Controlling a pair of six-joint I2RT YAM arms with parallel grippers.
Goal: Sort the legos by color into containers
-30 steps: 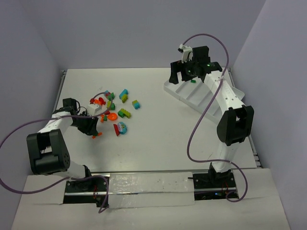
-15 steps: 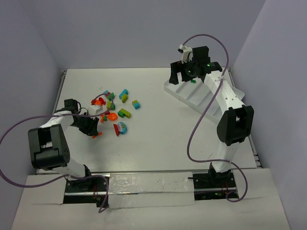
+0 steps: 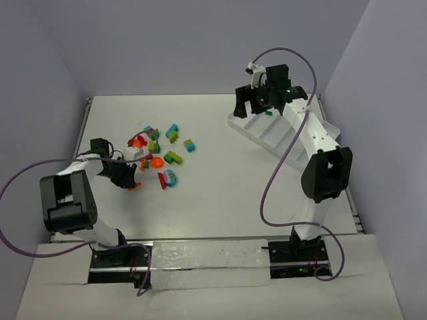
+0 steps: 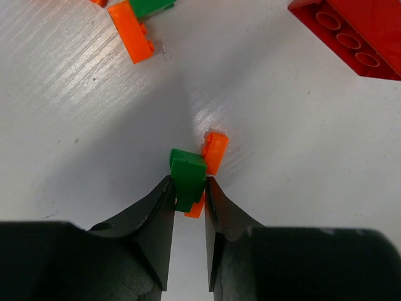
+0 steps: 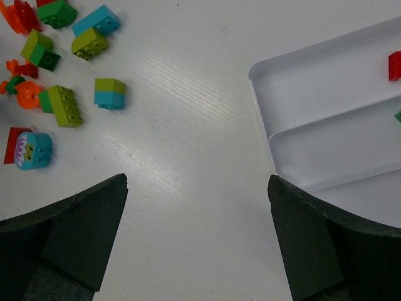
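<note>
My left gripper (image 4: 188,182) is low on the table at the left, its jaws pressed against both sides of a small green lego (image 4: 188,172) joined to an orange piece (image 4: 215,152). In the top view this gripper (image 3: 130,181) sits just below the lego pile (image 3: 160,143). The white tray of containers (image 3: 280,143) lies at the back right. My right gripper (image 3: 257,107) hangs wide open over its left end, holding nothing. In the right wrist view the right gripper (image 5: 197,182) shows bare table between its fingers. The tray (image 5: 326,81) holds a red brick (image 5: 395,66).
A big red brick (image 4: 357,37) and an orange-green piece (image 4: 135,28) lie just beyond my left fingers. Loose bricks include a cyan and yellow-green one (image 5: 110,93) and a cyan face brick (image 5: 32,150). A green brick (image 3: 268,113) lies in the tray.
My left jaws have narrowed onto the green and orange lego, and the left arm has shifted slightly. The right arm has stayed put and open.
</note>
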